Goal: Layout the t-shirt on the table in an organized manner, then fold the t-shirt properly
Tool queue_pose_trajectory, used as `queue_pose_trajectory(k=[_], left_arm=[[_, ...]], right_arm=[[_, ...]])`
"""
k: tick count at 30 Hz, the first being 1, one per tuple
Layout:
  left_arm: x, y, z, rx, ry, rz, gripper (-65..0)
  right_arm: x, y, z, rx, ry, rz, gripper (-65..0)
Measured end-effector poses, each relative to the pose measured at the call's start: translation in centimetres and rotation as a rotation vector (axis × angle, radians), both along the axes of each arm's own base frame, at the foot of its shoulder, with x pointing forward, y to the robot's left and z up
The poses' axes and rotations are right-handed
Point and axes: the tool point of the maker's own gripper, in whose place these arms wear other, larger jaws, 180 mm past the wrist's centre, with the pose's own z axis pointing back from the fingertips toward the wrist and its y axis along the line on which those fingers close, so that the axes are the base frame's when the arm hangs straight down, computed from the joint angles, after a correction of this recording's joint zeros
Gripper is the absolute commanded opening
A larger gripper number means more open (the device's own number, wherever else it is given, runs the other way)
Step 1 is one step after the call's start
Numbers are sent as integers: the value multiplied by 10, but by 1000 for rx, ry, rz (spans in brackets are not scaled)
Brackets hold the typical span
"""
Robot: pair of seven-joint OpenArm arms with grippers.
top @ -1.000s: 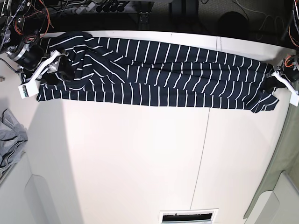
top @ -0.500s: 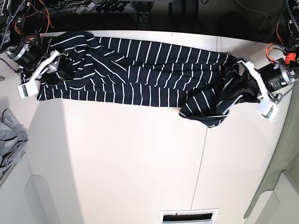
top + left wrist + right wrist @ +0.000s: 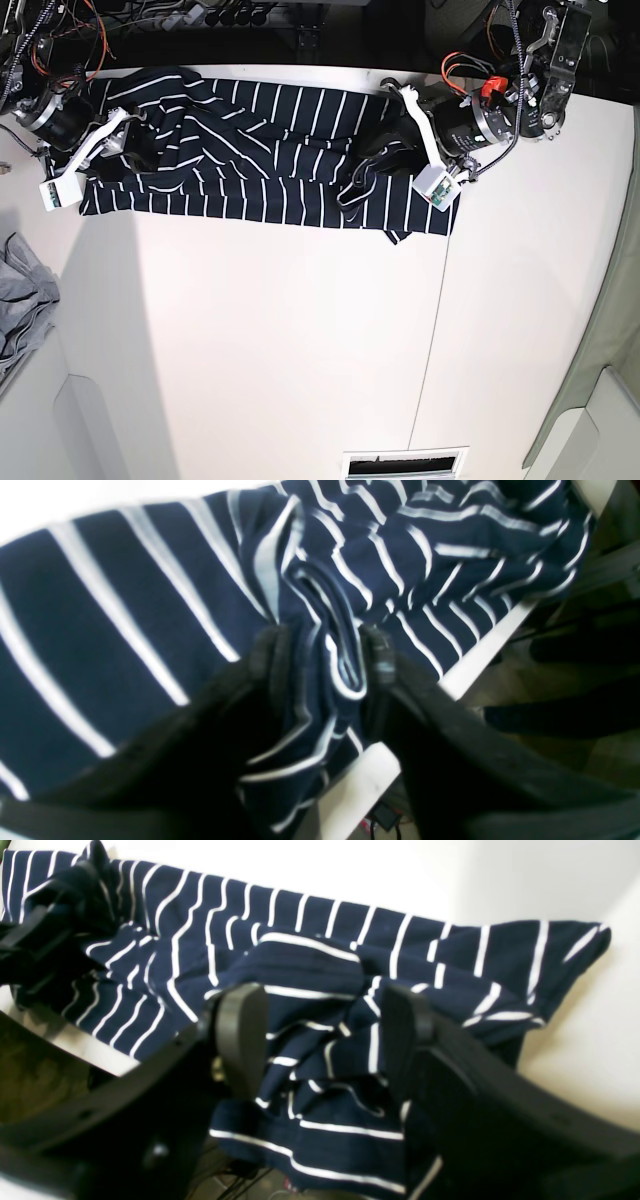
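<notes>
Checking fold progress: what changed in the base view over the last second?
The left end effector dragged its end of the t-shirt from the table's far right edge in toward the middle, doubling the fabric over, and its jaws now look parted around the bunched cloth. The right end effector stayed at the other end, jaws apart. The grey cloth hasn't moved.

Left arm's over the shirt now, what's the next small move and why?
Probably lift the left gripper straight up, clear of the t-shirt. Its jaws stand apart around a bunched ridge of fabric, and that end already lies doubled over the middle, so the fold looks placed.
</notes>
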Motion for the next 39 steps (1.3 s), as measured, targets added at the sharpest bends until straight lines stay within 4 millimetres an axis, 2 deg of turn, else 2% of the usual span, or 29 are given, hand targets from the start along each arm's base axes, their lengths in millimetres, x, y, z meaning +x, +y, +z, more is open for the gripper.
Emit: queue_pose_trajectory(k=[4,7,13,18,20,22,24,28,33,36,39], left_arm=[[-2,-3,-3,-1,55,-13,-387],[-7,-12,6,-57,53,-62,-388],[-7,-26,30,-174,46,-78,-388],[-3,-27,40,-196,33,-76,-388],[10,-16,52,-188,-14,-47,-388],[26,5,61,-175,-60,6,-388],[32,28,61,-127,-75,38,-388],[32,66,40,-24,-39,98,-388],[37,102,20,16,-7,199,-388],[32,122,2,24,41,261,-388],[31,139,-6,20,61,320,-388]], right_arm=[[0,-1,0,0,3,-5,-294],[1,-8,1,-6,2,-30,-294],[11,-56,20,-35,-61,-169,-294],[7,-88,27,-79,-74,-251,-294],[6,-95,25,-87,-63,-258,-294],[1,-103,15,-91,-27,-267,-293],[-6,-111,2,-86,19,-283,-293],[-12,-121,-21,-38,75,-332,-208],[-10,-119,-39,64,109,-380,-205],[-14,-110,-55,93,154,-373,-205],[-16,-90,-67,118,192,-326,-205]])
